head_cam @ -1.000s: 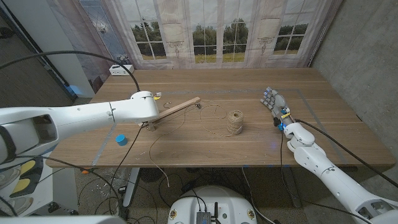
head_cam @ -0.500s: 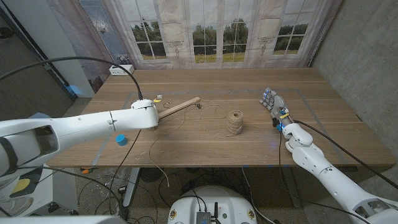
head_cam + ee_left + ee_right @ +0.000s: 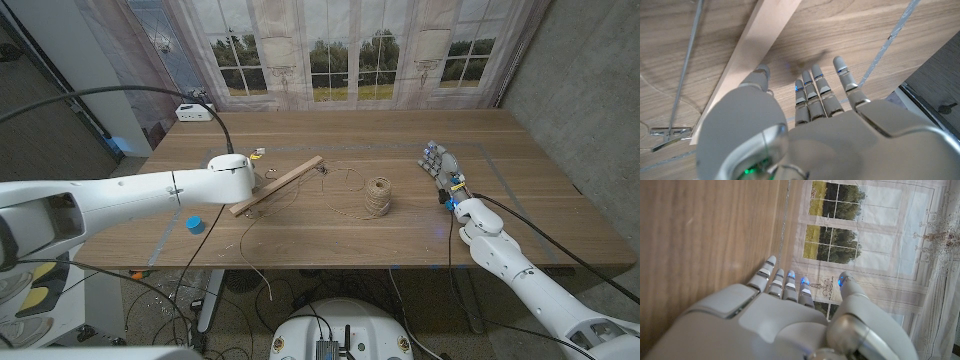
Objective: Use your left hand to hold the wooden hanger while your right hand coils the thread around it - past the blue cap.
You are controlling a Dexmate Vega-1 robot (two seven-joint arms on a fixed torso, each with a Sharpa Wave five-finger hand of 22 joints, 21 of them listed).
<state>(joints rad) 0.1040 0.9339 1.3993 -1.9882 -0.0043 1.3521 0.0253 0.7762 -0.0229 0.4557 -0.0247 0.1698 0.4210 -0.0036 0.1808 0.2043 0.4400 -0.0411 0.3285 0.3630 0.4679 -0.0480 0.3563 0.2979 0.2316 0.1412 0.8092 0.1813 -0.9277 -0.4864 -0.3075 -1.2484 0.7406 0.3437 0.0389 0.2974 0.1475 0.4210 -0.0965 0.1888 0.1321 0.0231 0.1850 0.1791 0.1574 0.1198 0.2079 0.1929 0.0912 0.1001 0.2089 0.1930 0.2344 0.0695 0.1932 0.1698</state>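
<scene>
The wooden hanger (image 3: pixel 280 184) lies slanted on the table left of centre, a pale bar (image 3: pixel 757 55) in the left wrist view, with its metal hook (image 3: pixel 684 70) beside it. My left hand (image 3: pixel 242 176) hovers at the bar's near half. Its fingers (image 3: pixel 815 95) stretch out over bare wood and its thumb (image 3: pixel 761 74) sits at the bar's edge, gripping nothing. The thread spool (image 3: pixel 378 197) stands upright mid-table, with loose thread (image 3: pixel 345 183) looped toward the hanger. The blue cap (image 3: pixel 195 224) sits near the front left. My right hand (image 3: pixel 441 164) stands open, fingers (image 3: pixel 782 282) apart, right of the spool.
A white power strip (image 3: pixel 196 112) with a black cable (image 3: pixel 215 125) lies at the back left corner. Loose thread (image 3: pixel 256 262) hangs over the table's front edge. Blue tape lines (image 3: pixel 505 185) mark the tabletop. Bare wood lies between the spool and my right hand.
My left arm has shifted back toward the far side, and the hanger's near end now shows lying on the table. The right hand and spool stay put.
</scene>
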